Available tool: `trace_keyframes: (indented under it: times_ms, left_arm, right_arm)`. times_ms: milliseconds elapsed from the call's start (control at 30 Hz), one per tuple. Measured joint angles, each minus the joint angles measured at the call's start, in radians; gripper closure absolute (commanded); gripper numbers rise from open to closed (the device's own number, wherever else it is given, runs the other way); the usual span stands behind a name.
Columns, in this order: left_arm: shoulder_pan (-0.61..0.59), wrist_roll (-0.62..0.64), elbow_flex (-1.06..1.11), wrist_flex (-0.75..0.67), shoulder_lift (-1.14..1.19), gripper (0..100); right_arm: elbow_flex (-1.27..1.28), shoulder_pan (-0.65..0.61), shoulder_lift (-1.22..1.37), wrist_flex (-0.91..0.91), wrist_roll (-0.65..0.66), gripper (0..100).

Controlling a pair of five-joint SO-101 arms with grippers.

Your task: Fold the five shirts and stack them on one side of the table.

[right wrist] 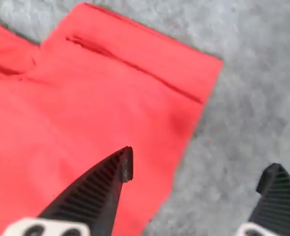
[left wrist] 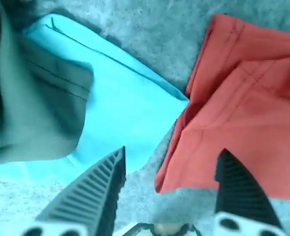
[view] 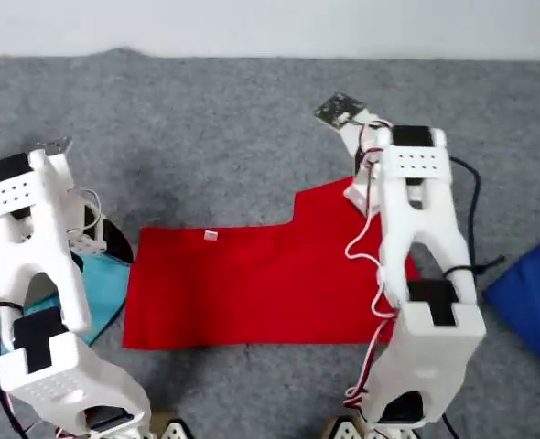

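Red shirt [view: 252, 293] lies flat between turquoise shirt [view: 110, 288] and blue shirt [view: 531, 297].

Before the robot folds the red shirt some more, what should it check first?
1. Is the left gripper open? ok.
2. Is the right gripper open? ok.
3. Is the red shirt lying flat? ok.
4. Is the red shirt fully folded? not ok, one sleeve sticks out under the right gripper.
5. Is the red shirt apart from the turquoise shirt? cannot tell, their edges come very close.
6. Is the blue shirt out of the way? ok, off beside the right arm.
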Motion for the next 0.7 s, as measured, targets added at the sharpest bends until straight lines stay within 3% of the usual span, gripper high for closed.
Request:
trace_keyframes:
  times_ms: [167, 367, 700]
  left_arm:
    - [0.000, 0.000, -0.002, 0.000, 0.000, 71]
    - [0.003, 0.000, -0.002, 0.000, 0.000, 71]
    - [0.242, 0.000, -0.002, -0.112, 0.002, 68]
  right_arm:
    - [-0.094, 0.005, 0.117, 0.003, 0.000, 82.7]
    - [-0.166, -0.002, 0.126, 0.015, 0.000, 71.4]
    - [-0.166, -0.026, 0.126, 0.083, 0.002, 75.7]
